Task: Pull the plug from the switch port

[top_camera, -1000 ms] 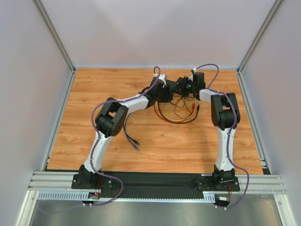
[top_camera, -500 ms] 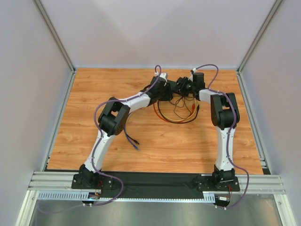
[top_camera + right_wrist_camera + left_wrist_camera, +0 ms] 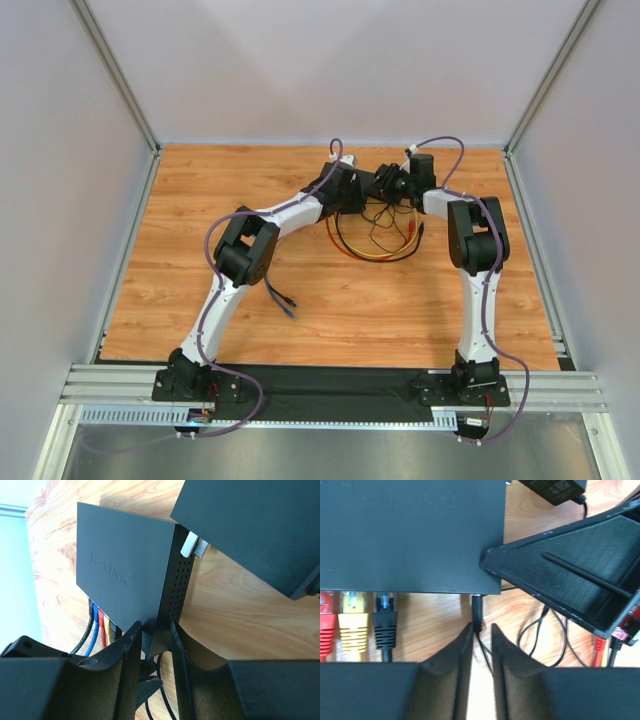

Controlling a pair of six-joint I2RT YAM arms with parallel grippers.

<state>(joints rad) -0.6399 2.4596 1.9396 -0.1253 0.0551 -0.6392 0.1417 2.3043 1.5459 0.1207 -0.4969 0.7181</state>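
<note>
The switch point(image 3: 410, 535) is a flat black box; red, yellow and black network plugs sit along its near side. The plug point(image 3: 477, 607), a thin black barrel with a thin wire, sits in a port near the switch's corner. My left gripper point(image 3: 481, 628) straddles the plug's tail, jaws narrowly apart: the left finger touches it and a slit shows at the right finger. My right gripper point(image 3: 155, 626) is partly open around the switch point(image 3: 120, 570) at its perforated corner. From above, both grippers meet at the switch point(image 3: 383, 184), which is mostly hidden.
A small black power adapter point(image 3: 555, 487) lies just beyond the switch. Red, yellow and black cables point(image 3: 375, 240) loop on the wooden table in front of it. A loose blue cable end point(image 3: 286, 301) lies near the left arm. Grey walls enclose the table.
The left arm has edged to the right, towards the switch, and its jaws have drawn closer together around the plug. The right arm has not moved.
</note>
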